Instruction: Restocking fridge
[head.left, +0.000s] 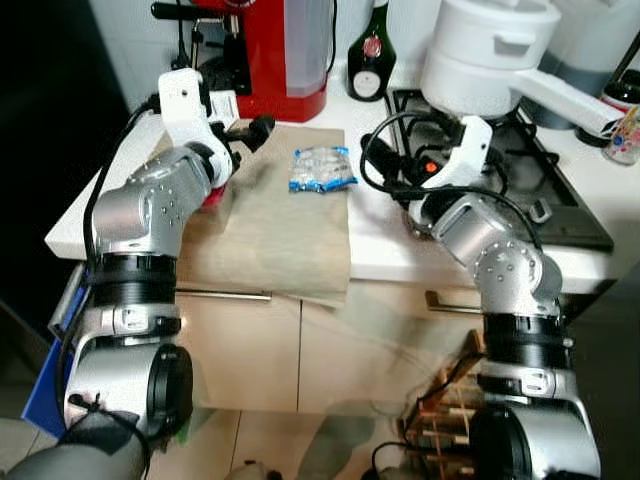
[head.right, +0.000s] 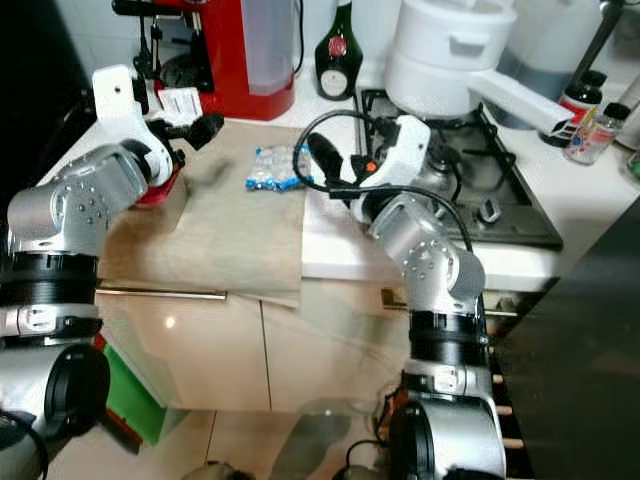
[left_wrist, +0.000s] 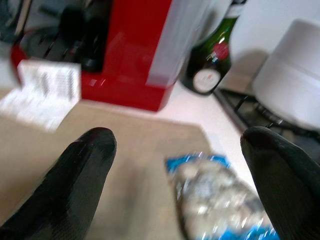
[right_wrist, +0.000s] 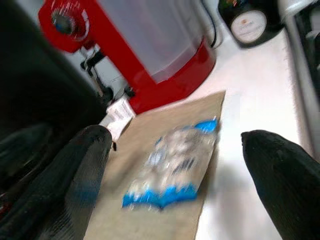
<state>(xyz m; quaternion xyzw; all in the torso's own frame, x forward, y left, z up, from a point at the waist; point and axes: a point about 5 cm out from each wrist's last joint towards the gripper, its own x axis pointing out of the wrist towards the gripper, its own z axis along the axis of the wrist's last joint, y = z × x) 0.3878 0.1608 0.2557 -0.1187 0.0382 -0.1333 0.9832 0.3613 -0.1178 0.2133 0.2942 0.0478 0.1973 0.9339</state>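
A blue-and-clear food packet lay flat on a tan cloth spread over the white table — the cloth's near edge hung over the table front; the packet sat near the cloth's far corner, on the side toward the hob. The left tool hovered on the far side of the packet from the hob, fingers spread wide, pinching nothing; the right tool hovered between packet and hob, fingers likewise spread wide and empty. Behind the packet stood a red coffee machine and a dark green bottle; a white pot sat on the hob.
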